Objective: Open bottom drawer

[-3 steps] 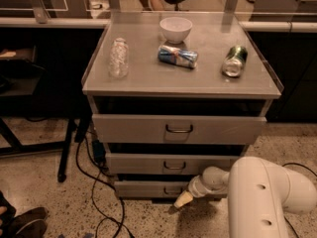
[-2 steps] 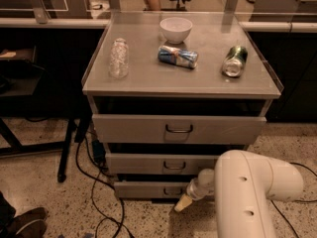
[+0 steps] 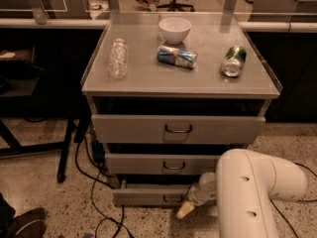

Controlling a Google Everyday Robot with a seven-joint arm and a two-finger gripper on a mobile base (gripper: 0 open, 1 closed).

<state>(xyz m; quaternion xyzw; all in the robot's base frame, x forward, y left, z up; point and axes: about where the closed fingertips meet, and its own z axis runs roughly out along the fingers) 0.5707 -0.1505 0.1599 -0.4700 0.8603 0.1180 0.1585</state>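
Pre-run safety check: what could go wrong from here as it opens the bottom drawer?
1. The claw hangs low, right of the bottom drawer handle; no firm hold shows, so a pull might slip off.
2. Cables lie on the floor by the drawer's left front; it could snag them.
3. The blue can and green can lie on their sides on top; a jerk may roll them.

On the surface I see a bowl, a bottle, a blue can and a green can; cables trail below.
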